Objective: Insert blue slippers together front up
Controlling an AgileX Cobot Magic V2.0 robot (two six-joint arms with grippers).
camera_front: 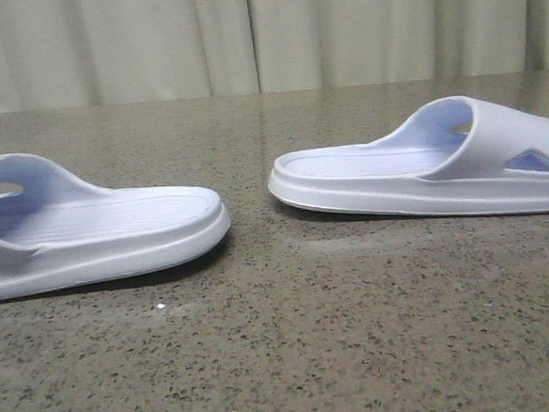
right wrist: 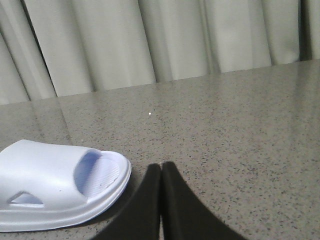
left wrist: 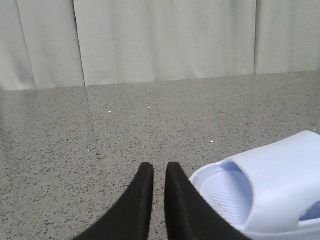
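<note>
on speckled table (camera_front: 294, 355), both blue slippers (camera_front: 97, 228) lie crosswise, heels seemingly facing; left gripper (left wrist: 159, 172) barely parted, right gripper (right wrist: 161, 170) closed, empty.

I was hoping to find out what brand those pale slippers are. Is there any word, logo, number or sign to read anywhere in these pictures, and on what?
None can be read.
Left slipper: plain strap and ribbed footbed, no print or logo showing.
Right slipper: plain too, only a triangular cut-out in its side.
Speckled table and curtain: no label or sign.
The undersides of the soles are hidden.
</note>
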